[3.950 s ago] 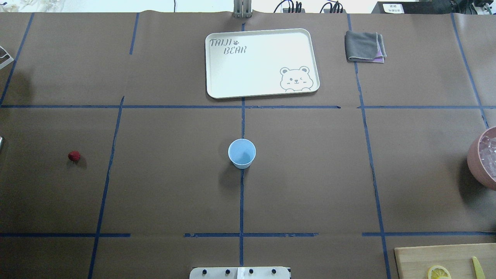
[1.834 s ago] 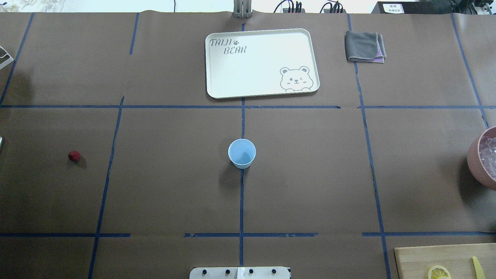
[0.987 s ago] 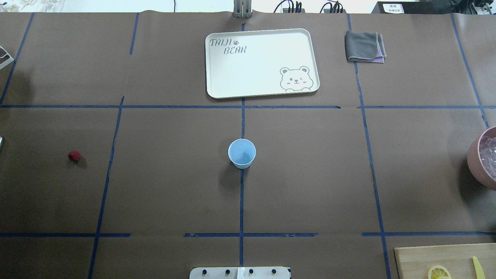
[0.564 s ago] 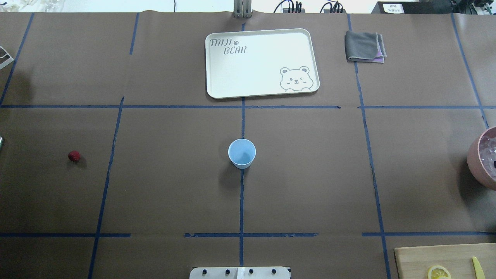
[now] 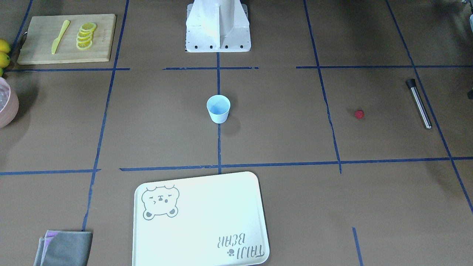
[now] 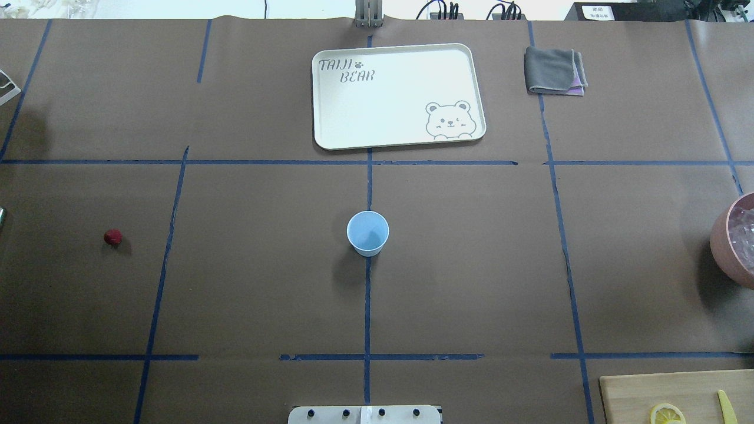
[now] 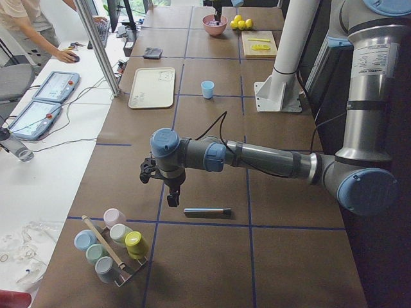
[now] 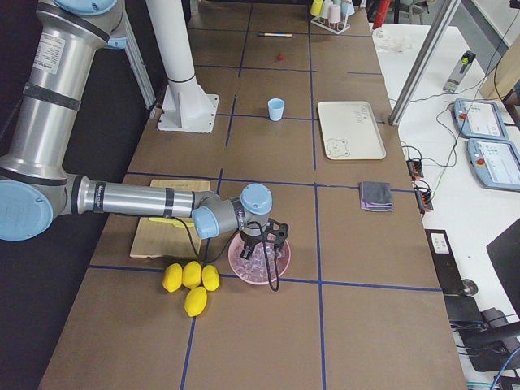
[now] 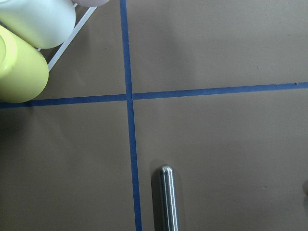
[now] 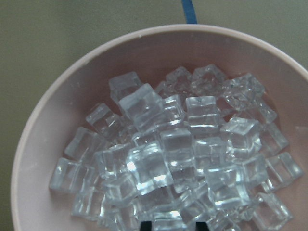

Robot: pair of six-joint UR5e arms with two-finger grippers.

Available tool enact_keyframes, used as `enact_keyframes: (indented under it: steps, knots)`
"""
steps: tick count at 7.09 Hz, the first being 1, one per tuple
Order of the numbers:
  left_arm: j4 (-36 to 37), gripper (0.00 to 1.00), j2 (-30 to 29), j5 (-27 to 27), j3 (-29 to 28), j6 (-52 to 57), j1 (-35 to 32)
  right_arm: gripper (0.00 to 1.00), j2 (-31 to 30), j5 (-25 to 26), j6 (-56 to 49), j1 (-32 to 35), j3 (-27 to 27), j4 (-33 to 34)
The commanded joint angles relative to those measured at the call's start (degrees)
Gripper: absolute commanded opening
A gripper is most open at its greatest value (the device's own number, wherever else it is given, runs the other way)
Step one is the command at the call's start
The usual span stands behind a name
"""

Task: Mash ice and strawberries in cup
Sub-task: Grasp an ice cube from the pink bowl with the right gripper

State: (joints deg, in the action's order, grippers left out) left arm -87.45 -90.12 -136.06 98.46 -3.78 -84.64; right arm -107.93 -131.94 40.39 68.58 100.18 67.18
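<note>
Pale-blue cup point(image 6: 367, 233) is standing empty mid-table; strawberry point(image 6: 112, 237) is lying well apart; ice point(image 10: 178, 159) is sitting in pink bowl point(image 10: 53, 125) beneath right gripper point(image 8: 264, 244); left gripper point(image 7: 172, 196) is hovering beside steel rod point(image 7: 207, 210); right claw is at least partly open; whether left claw is open, I cannot tell; loading and mashing are, in my judgement, both outstanding.

Cup point(image 6: 367, 233): stands alone at table centre; bare paper on every side, mouth open from above.
Berry point(image 6: 112, 237): alone on the robot's left half, well apart from the cup; open lane between them.
Rod point(image 5: 418, 104): lies flat beyond the berry, toward the left end.
Left gripper point(image 7: 172, 199): hangs high beside the rod; rack point(image 7: 112, 247) of cups near.
Far side: tray point(image 6: 400, 97) and cloth point(image 6: 554, 70), both low.
Bowl point(image 6: 723, 241): at the right edge, heaped with ice point(image 10: 163, 159); right gripper point(image 8: 260, 253) directly above, lemons point(image 8: 191, 280) just beside.
Board point(image 6: 648, 391): fills the near right corner.
</note>
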Motion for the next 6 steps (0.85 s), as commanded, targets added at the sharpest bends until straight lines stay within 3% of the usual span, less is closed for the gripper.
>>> enact_keyframes:
  steps: [1,2,4,5,6]
  knots:
    - [0.00,1.00,0.03,0.00,0.07,-0.09,0.00,0.00,0.00,-0.16,-0.31,0.06,0.97,-0.12]
    - [0.09,1.00,0.03,0.00,0.07,-0.09,0.00,0.00,-1.57,0.02,-0.31,0.32,4.81,-0.12]
    - [0.00,1.00,0.03,0.00,0.07,-0.09,0.09,0.00,-6.58,-0.68,2.13,0.42,19.20,0.49]
    - [0.00,1.00,0.03,-0.09,0.15,-0.09,0.00,0.00,-4.24,-1.29,10.94,-0.45,21.09,0.06]
    - [0.09,1.00,0.12,-0.09,0.85,-0.09,0.00,0.00,1.78,-2.95,21.99,-4.29,21.63,0.06]
